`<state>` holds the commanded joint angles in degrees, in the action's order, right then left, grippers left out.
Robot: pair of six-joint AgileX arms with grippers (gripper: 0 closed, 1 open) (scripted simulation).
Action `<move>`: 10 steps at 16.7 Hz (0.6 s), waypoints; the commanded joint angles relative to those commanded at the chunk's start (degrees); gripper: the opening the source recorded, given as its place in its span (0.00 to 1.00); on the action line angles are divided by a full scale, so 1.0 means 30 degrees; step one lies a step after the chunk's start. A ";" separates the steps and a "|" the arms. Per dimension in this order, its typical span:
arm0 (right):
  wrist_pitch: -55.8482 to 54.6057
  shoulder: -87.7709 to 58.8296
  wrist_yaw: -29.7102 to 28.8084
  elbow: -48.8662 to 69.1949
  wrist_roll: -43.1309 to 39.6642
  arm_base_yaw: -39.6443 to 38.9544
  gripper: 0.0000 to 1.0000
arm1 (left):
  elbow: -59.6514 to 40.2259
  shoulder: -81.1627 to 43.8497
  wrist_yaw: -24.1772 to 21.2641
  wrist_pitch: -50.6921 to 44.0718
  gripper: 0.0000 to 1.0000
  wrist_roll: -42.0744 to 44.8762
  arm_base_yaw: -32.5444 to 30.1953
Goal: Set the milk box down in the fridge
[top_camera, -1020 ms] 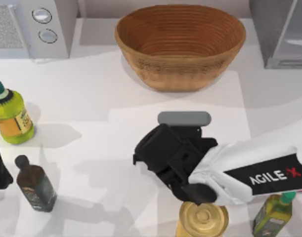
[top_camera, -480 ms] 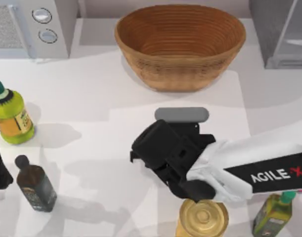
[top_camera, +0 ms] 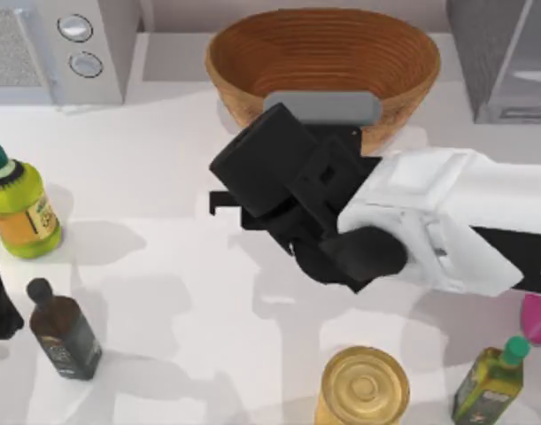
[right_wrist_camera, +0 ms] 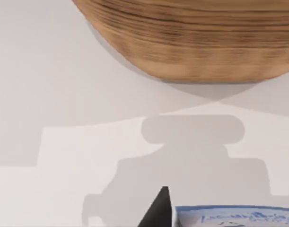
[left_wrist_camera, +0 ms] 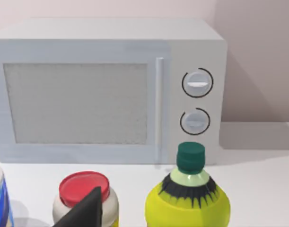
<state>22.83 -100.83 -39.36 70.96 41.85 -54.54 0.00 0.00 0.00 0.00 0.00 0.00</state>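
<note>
**Right claw (right_wrist_camera: 229, 222) clamped on milk box, well apart from fridge**

Right claw hangs above the middle of the bench (top_camera: 164, 177), just in front of the basket. The wrist view shows one dark finger (right_wrist_camera: 158, 208) pressed against the side of the milk box (right_wrist_camera: 234, 213). The box is raised off the surface, and the claw's shadow lies on the bench below it.

The fridge (top_camera: 505, 57) stands at the far right corner, with its paler inner panel facing the bench. The microwave (top_camera: 49, 49), with two dials, fills the far left corner. The basket (top_camera: 323, 62) sits at the middle of the far edge, partly under the right arm.

The left claw (left_wrist_camera: 85, 210) is parked at the left edge. I cannot tell whether it is apart or together.

A yellow bottle (top_camera: 18, 208) stands near the left edge, and a dark bottle (top_camera: 65, 332) stands nearer the front. At the near edge sit a gold-lidded jar (top_camera: 363, 390) and, towards the right corner, a green bottle (top_camera: 490, 381).
</note>
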 joint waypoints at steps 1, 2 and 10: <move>0.0792 0.0331 -0.0016 0.0394 0.0043 0.0159 0.00 | 0.0000 0.0000 0.0000 0.0000 1.00 0.0000 0.0000; 0.1366 0.0544 0.0013 0.0620 0.0049 0.0318 0.00 | 0.0000 0.0000 0.0000 0.0000 1.00 0.0000 0.0000; 0.1802 0.0669 0.0505 0.0401 -0.0189 0.0705 0.00 | 0.0000 0.0000 0.0000 0.0000 1.00 0.0000 0.0000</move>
<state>28.23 -98.82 -37.84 72.16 41.28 -52.42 0.00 0.00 0.00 0.00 0.00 0.00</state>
